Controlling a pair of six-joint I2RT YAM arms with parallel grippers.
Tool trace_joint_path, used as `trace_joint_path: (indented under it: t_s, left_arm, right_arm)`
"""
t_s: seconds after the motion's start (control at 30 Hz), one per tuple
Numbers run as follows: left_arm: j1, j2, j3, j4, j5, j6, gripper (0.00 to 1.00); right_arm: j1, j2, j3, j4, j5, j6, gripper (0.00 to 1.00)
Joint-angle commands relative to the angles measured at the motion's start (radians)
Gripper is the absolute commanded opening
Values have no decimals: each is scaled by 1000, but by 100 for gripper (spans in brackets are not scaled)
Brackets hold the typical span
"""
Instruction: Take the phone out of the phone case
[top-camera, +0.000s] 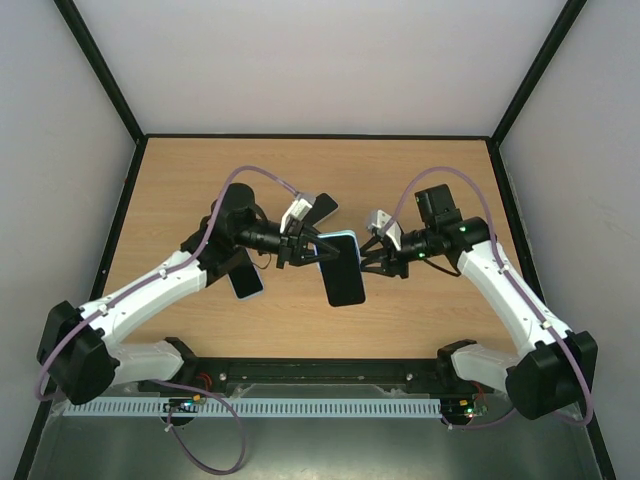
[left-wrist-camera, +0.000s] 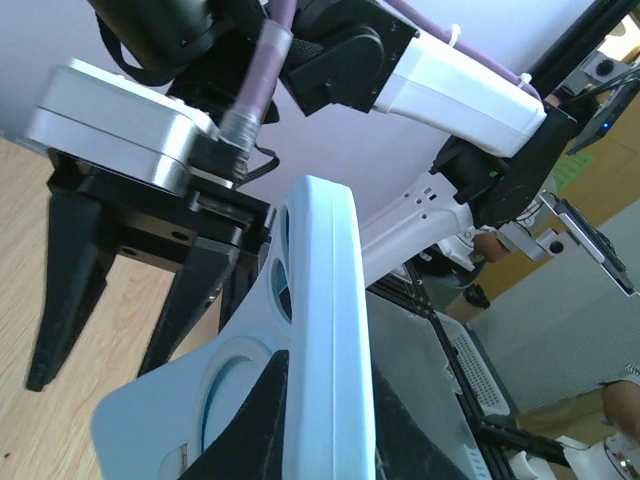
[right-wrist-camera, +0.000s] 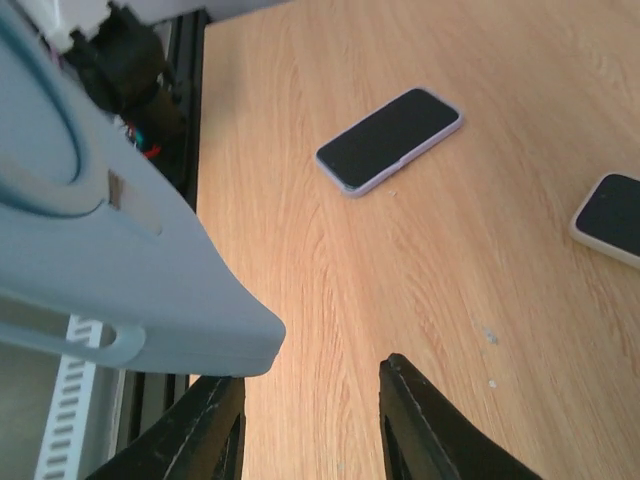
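Note:
The phone, dark screen up, sits in a light blue phone case held in the air over the middle of the table. My left gripper is shut on the case's left end. In the left wrist view the case's edge runs up between that gripper's black fingers. My right gripper is at the case's right side, open. From the right wrist, the case fills the upper left, its corner just above the left finger, and nothing lies between the jaws of this gripper.
Two other phones lie on the wooden table: one under the left arm, one behind the left wrist. The right wrist view shows them too, one near the black front rail, the other at the right edge.

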Motion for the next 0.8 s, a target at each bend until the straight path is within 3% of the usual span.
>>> trace_joint_path:
  t_s: [0.0, 0.17, 0.37, 0.5, 0.77]
  left_arm:
    - [-48, -22, -26, -15, 196, -66, 3]
    - [-45, -14, -27, -87, 95, -3, 3]
    - [-9, -26, -40, -51, -35, -26, 3]
    - [8, -8, -35, -38, -57, -33, 3]
    - [8, 29, -52, 6, -60, -39, 3]
  right_arm:
    - [-26, -6, 11, 328, -73, 232, 36]
    - [-26, -6, 44, 269, -165, 236, 46]
    - [-25, -22, 69, 32, -255, 32, 54]
    - [-25, -39, 69, -27, -284, -15, 56]
    - [-25, -39, 68, 165, -303, 245, 53]
